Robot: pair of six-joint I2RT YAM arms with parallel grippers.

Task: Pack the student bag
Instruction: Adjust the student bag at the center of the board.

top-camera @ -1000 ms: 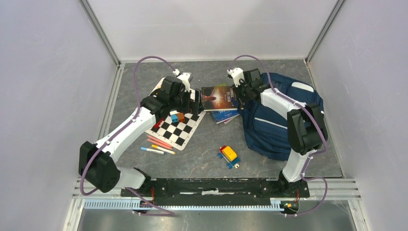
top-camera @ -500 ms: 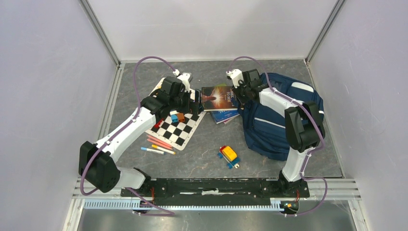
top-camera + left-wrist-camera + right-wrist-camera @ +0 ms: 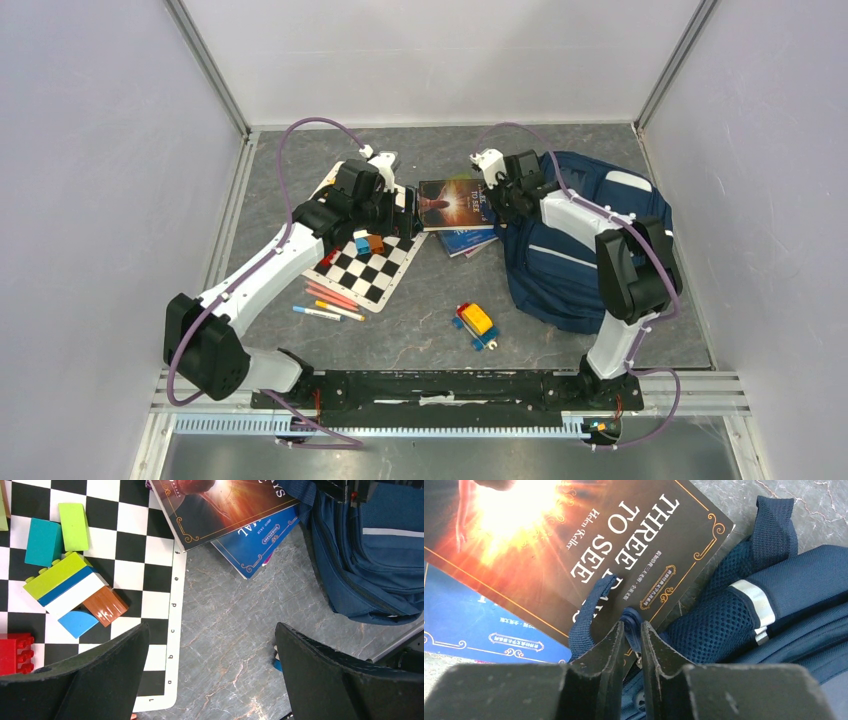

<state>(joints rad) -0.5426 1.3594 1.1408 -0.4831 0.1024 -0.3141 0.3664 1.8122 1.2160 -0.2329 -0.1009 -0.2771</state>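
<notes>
Grip-taking on the student bag [image 3: 809, 585] is the step in hand. I judge it must be opened before anything goes in. My right gripper [image 3: 630, 628] has its jaws nearly together, pinching a small blue fabric tab [image 3: 629, 616] at the bag's edge, just beside the dark book [image 3: 574, 545]. The bag lies under my fingers and spreads away to their right. Next comes a steady pull on that tab — without dragging the book along. My left gripper [image 3: 211, 630] hangs wide open, holding nothing, over the chessboard [image 3: 135, 545] edge — the bag off to its right.
</notes>
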